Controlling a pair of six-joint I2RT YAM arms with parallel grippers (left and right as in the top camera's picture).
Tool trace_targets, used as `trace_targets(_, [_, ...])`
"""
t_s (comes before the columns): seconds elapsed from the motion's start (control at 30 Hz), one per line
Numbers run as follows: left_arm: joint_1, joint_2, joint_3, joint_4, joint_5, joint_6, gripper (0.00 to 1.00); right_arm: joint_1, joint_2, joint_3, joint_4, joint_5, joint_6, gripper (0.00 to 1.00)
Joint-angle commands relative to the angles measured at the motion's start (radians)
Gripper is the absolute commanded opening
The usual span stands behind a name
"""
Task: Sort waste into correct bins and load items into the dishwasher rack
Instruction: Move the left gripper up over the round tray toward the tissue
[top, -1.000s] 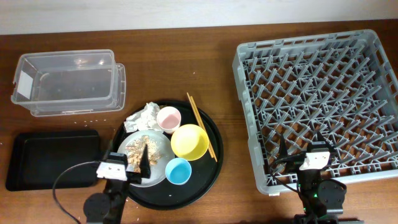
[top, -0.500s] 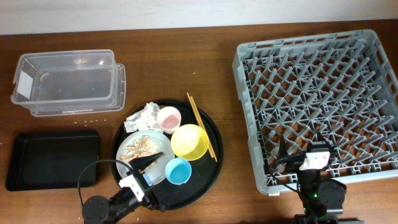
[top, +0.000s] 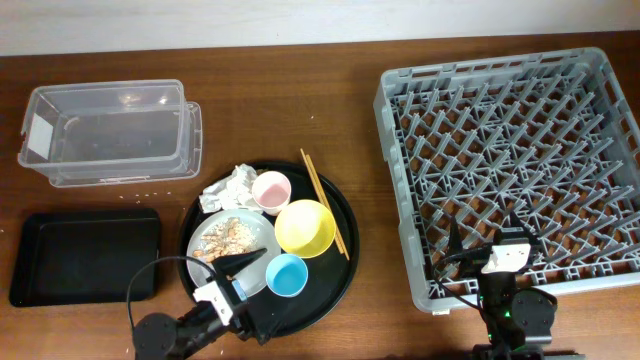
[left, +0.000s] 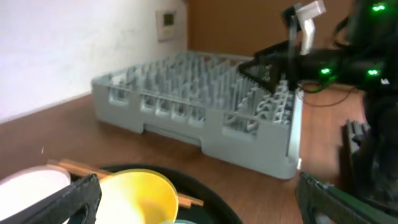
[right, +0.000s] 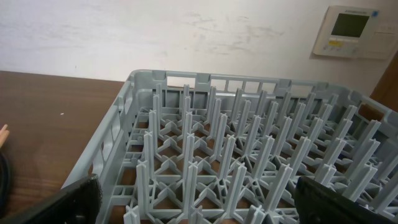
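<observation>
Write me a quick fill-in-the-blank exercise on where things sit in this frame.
1. The food scraps lie on the round ____.
2. The cup beside the crumpled napkin is ____.
3. The dishwasher rack is completely ____.
4. The chopsticks lie on the round black tray, next to the ____ bowl.
Missing words: plate; pink; empty; yellow.

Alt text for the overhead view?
A round black tray holds a plate of food scraps, yellow bowl, pink cup, blue cup, chopsticks and napkin, with the left gripper at its near edge. Right, a dishwasher rack; left, a clear tub and black tray.
</observation>
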Motion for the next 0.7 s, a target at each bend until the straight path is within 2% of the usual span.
trace_targets(0.0, [0.005,-0.001,-0.005,-0.019,-0.132,-0.064,0.99,-0.005,-0.009,-0.007,-0.003,0.005,-0.008,0.99])
trace_targets(0.1, [0.005,-0.001,-0.005,-0.011,-0.165,-0.064,0.99,-0.005,-0.008,-0.007,-0.003,0.005,-0.008,0.99])
trace_targets(0.43, [0.005,-0.001,-0.005,-0.01,-0.146,-0.066,0.99,-0.005,-0.008,-0.007,-0.003,0.005,-0.008,0.99])
trace_targets(0.57, [0.005,-0.001,-0.004,-0.007,-0.224,-0.18,0.99,-0.005,-0.009,-0.007,-0.003,0.005,-0.007,0.99])
trace_targets(0.67, [0.005,-0.001,0.005,-0.007,-0.27,-0.199,0.99,-0.005,-0.009,-0.007,-0.003,0.005,-0.008,0.99])
